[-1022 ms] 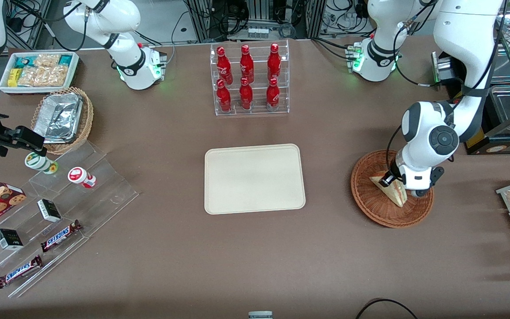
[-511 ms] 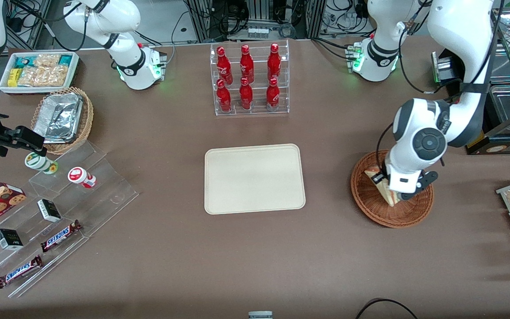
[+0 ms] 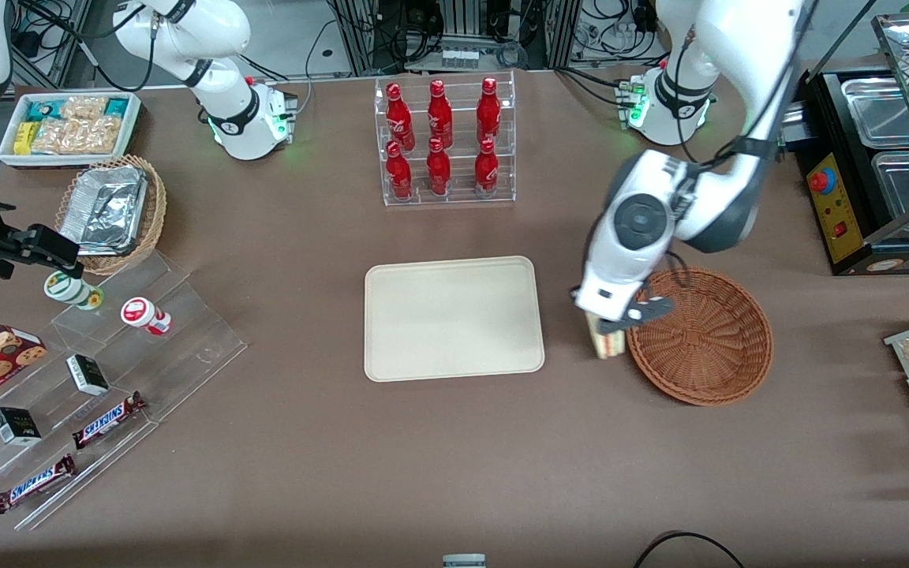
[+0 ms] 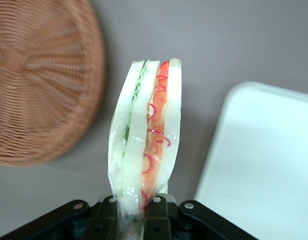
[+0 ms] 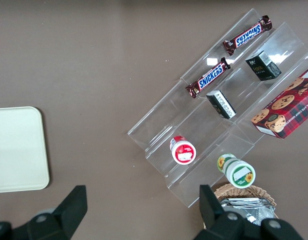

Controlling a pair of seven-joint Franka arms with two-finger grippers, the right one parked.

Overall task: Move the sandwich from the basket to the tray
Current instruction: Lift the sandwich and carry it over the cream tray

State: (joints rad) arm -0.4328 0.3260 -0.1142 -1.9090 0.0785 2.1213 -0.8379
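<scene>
Sandwich (image 4: 146, 145) is out of basket (image 3: 699, 335), hanging over bare table btwn basket & tray (image 3: 453, 317). Our gripper (image 3: 608, 331) is clamped on it; we've yet to reach tray & set down.

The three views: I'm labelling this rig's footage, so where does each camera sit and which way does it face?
Front view: high, facing both arms across the table; gripper holds the sandwich between basket and tray.
Left wrist view: on the working arm, looking down past its fingers; shares sandwich, basket, tray.
Right wrist view: on the parked arm, looking down; its own fingers show; shares the tray.
</scene>
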